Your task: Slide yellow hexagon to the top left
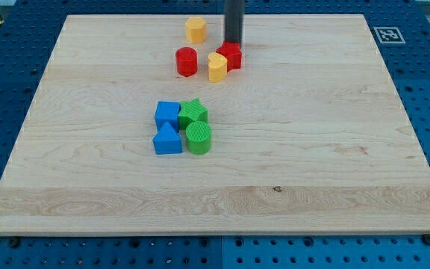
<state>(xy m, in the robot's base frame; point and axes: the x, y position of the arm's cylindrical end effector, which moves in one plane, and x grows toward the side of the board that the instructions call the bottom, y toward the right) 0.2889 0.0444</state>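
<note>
The yellow hexagon (195, 30) sits near the board's top edge, a little left of centre. My tip (233, 45) stands to its right, just above a red block (231, 55) and touching or nearly touching it. A second yellow block (217, 66) leans against that red block's lower left side. Another red block (187, 61) lies below the hexagon.
A cluster sits mid-board: a blue cube (167, 113), a blue triangular block (167, 140), a green star (193, 113) and a green cylinder (198, 138). The wooden board (334, 149) lies on a blue perforated table. A printed marker (388, 34) is at the top right corner.
</note>
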